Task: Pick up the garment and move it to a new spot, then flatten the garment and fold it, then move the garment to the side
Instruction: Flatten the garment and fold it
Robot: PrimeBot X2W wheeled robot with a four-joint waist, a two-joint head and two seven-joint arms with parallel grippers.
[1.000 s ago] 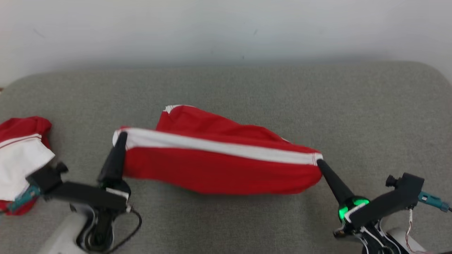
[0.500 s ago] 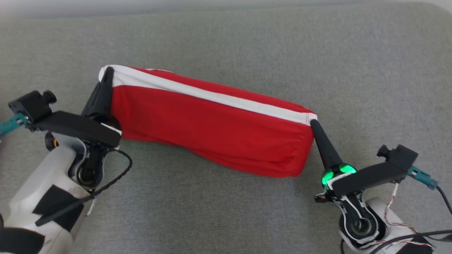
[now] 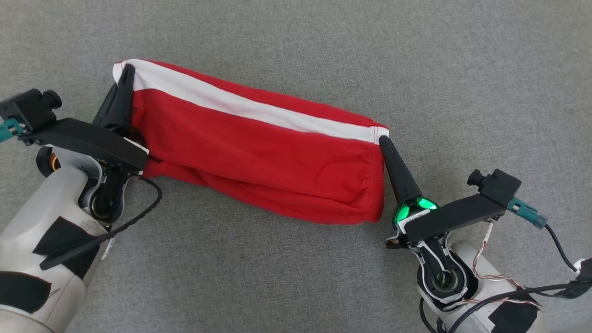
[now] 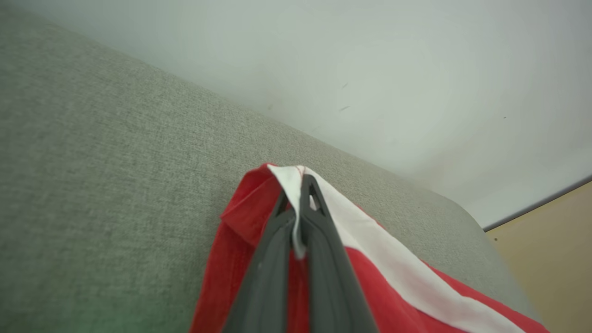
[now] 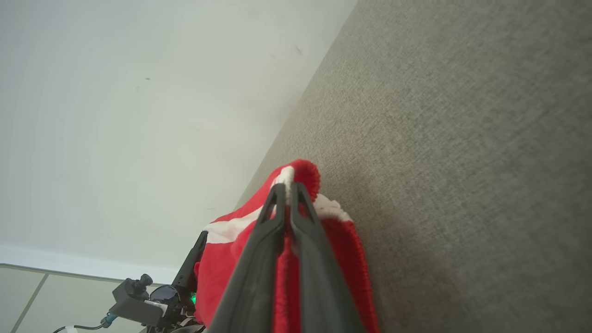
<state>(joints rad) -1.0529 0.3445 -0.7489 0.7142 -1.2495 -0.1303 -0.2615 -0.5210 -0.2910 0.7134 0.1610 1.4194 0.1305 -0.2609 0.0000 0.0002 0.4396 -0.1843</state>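
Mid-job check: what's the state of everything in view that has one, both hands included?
garment: stretched out between both hands, held at each end of its white band, red body sagging below.
left hand: shut on the garment's left corner.
right hand: shut on the garment's right corner.
green light on the right wrist: lit.
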